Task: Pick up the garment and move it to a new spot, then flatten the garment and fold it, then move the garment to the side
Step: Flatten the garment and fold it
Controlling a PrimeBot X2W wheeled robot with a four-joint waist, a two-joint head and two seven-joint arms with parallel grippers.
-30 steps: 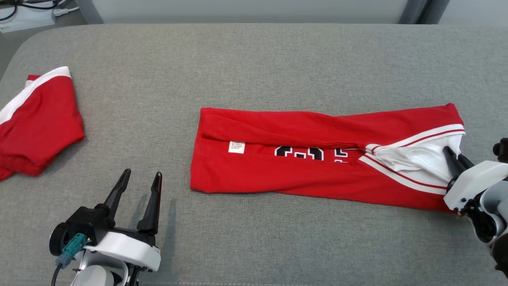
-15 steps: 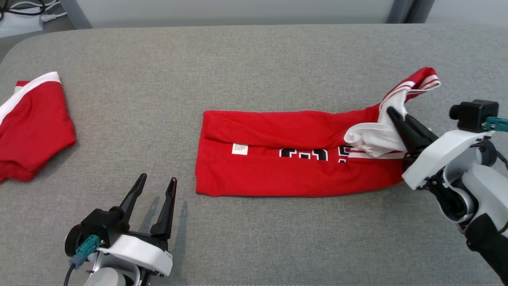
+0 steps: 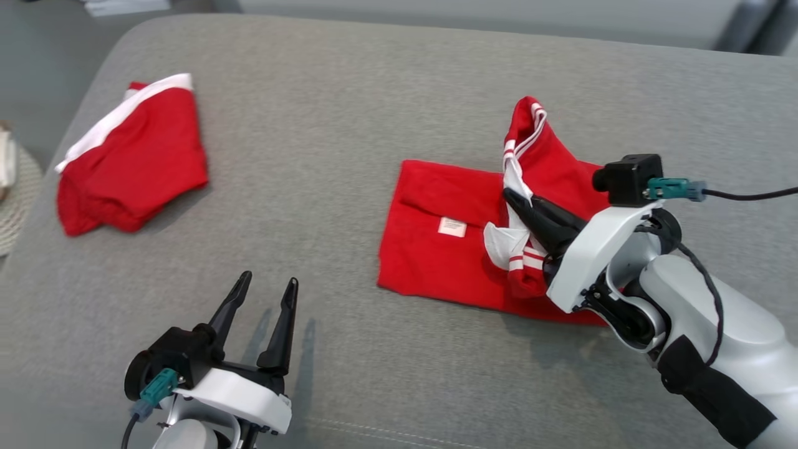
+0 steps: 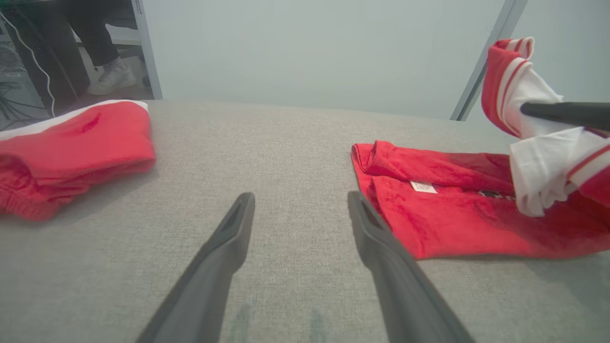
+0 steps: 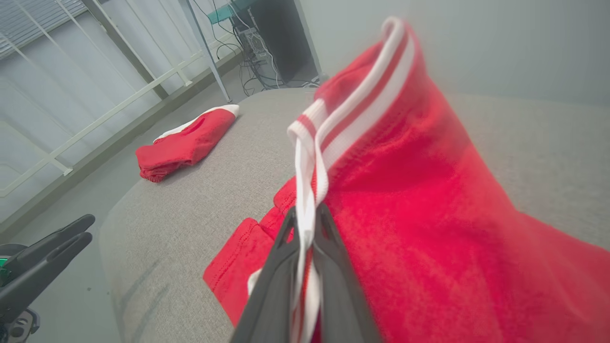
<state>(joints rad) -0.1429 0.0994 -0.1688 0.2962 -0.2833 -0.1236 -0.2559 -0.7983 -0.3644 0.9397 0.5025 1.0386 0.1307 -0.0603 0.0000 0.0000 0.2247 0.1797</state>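
You have the grey padded surface [image 3: 349, 112] under everything; on its right half lies the garment [image 3: 436, 274], a red jersey folded into a band, its left end flat on the cloth and its right end raised and carried over the flat part; well apart to the left sits a second folded red piece [image 3: 137, 162]. Your right gripper [image 3: 508, 194] is pinched tight on the white-striped trim [image 5: 348, 90] of the raised end; your left gripper [image 3: 269, 279] hovers spread wide, holding nothing, near the jersey's left edge. Expect the fabric to be light, limp and a little slippery; it will likely sag and bunch from one pinch, so I judge the doubled trim the safest hold; the small white label [image 3: 452, 226] marks the flat layer.
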